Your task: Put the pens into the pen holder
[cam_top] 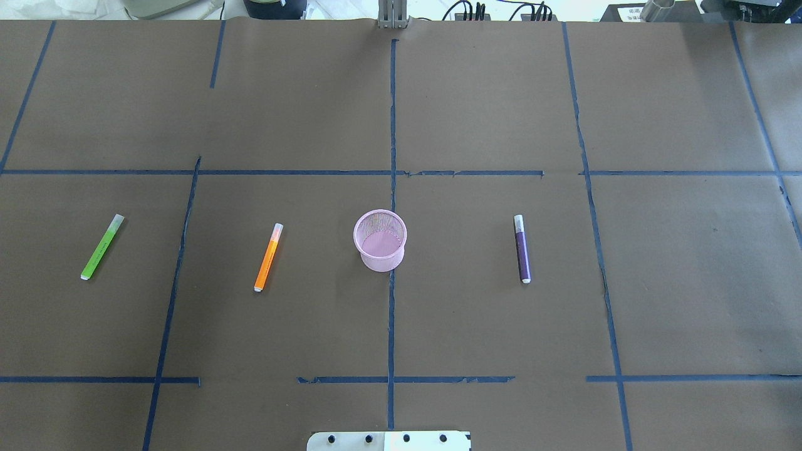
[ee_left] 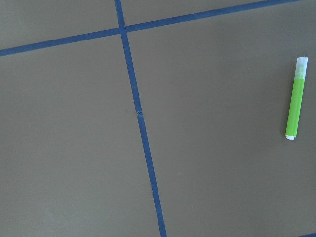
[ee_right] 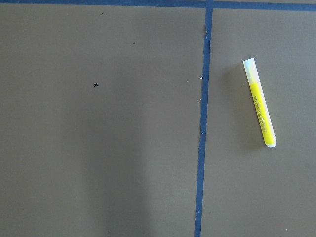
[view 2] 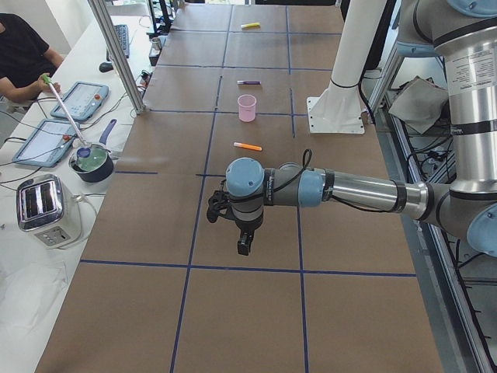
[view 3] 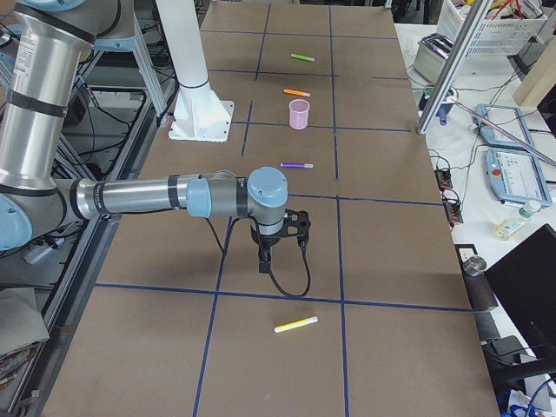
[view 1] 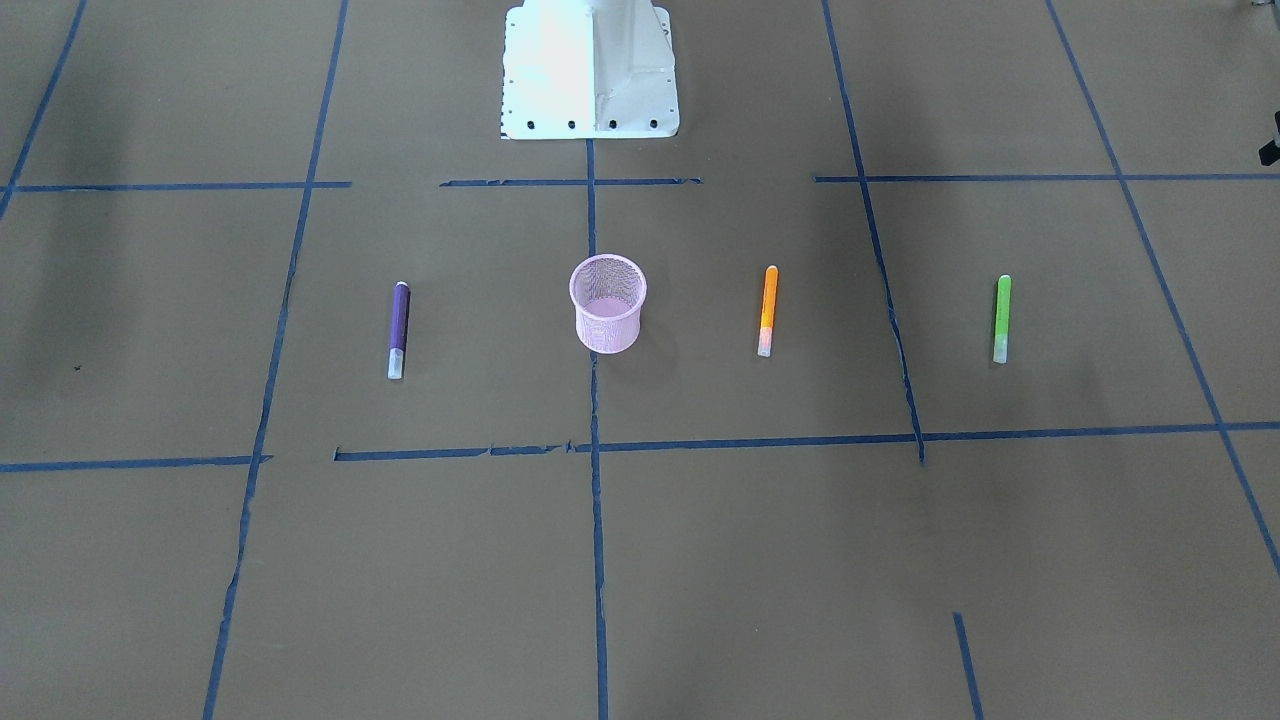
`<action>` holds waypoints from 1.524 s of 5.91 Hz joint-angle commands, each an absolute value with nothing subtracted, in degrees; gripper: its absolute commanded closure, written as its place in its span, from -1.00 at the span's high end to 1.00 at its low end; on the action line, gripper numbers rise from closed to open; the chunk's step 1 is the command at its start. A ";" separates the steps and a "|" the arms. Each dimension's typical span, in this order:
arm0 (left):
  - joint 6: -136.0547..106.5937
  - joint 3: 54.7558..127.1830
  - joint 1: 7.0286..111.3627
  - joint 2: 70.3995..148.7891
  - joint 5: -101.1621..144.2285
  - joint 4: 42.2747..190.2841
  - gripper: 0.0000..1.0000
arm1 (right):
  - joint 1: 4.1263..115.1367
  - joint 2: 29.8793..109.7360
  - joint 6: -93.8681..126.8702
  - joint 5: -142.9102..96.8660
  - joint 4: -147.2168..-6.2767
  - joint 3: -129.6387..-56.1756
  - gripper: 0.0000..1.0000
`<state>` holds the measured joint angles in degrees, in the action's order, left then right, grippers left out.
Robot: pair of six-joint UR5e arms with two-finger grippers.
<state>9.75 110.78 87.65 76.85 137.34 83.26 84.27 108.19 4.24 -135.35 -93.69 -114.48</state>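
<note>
The pink mesh pen holder (cam_top: 380, 240) stands upright and empty at the table's middle, also in the front view (view 1: 607, 303). A purple pen (cam_top: 522, 248) lies to its right. An orange pen (cam_top: 269, 257) and a green pen (cam_top: 102, 247) lie to its left. A yellow pen (view 3: 295, 325) lies far out on the right side and also shows in the right wrist view (ee_right: 259, 103). The left gripper (view 2: 243, 242) hangs over the table near the green pen (ee_left: 295, 98). The right gripper (view 3: 263, 261) hangs short of the yellow pen. I cannot tell whether either is open or shut.
The white robot base (view 1: 590, 70) stands behind the holder. Blue tape lines cross the brown table. A side bench in the left view holds a toaster (view 2: 43, 208), a pot (view 2: 92, 161) and tablets, with a seated person (view 2: 23, 54).
</note>
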 commanded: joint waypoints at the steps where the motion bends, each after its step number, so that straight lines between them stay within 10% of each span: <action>1: 9.49 110.92 86.84 76.82 137.46 83.67 1.00 | 84.11 108.19 4.31 -135.88 -93.69 -114.43 1.00; 9: -16.79 89.84 55.92 95.62 132.21 106.43 1.00 | 83.58 108.54 3.69 -138.43 -93.87 -114.43 1.00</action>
